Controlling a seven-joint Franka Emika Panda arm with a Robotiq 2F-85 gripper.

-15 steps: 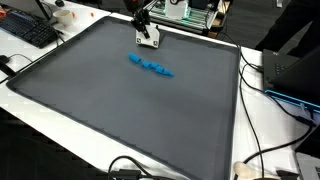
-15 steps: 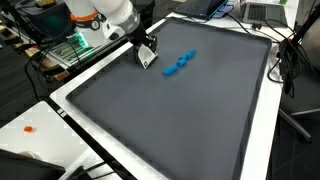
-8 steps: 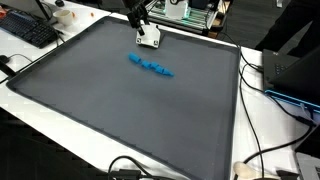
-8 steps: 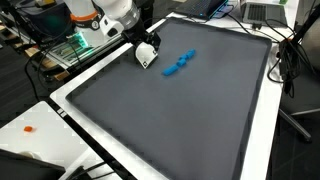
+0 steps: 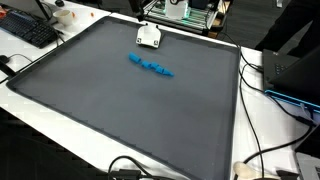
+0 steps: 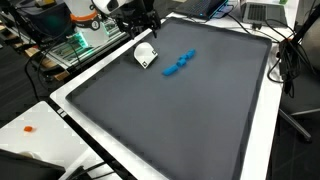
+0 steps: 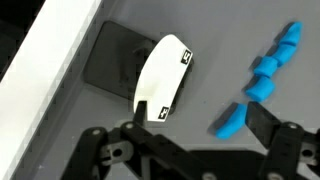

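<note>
Gripper hangs above the dark grey mat with its jaws spread wide and nothing between them. In the wrist view the white curved plastic piece stands tilted on the mat at about 11 o'clock from the jaws, clear of both fingers. The blue chain of linked pieces runs off toward 1 o'clock. In both exterior views the white piece sits near the mat's far edge. The blue chain lies nearby, apart from it. The gripper is raised over that corner.
</note>
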